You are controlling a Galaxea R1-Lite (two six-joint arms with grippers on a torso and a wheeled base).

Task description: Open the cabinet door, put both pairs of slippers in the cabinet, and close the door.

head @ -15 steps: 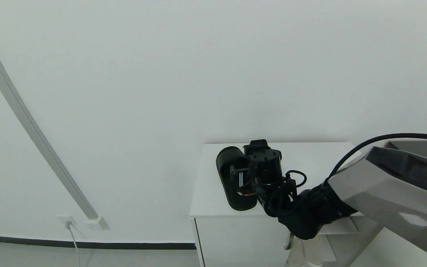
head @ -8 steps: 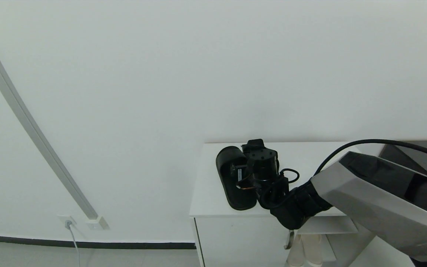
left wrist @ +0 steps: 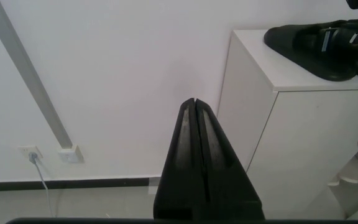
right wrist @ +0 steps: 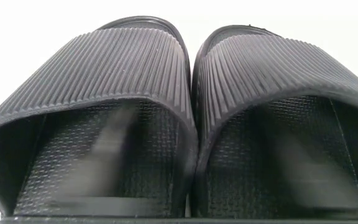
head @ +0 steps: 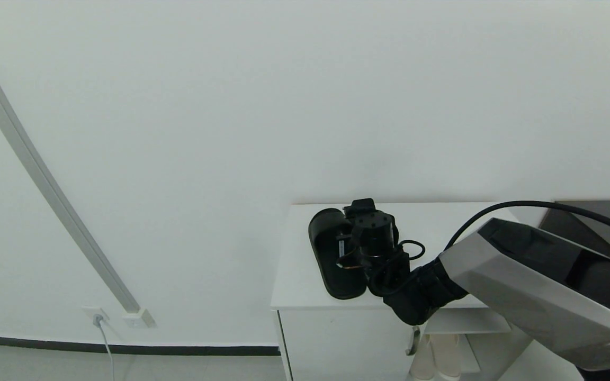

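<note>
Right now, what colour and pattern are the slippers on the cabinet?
Black slippers, ribbed straps over a textured footbed; best in the right wrist view.

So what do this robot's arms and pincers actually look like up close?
The right arm has an angular silver-grey shell with a glossy black panel, then narrows into round matt black wrist joints. A thick black cable arches along it, and thin looped wires sit by the wrist. The left pincer is two flat black fingers, tapering to a narrow tip.
</note>
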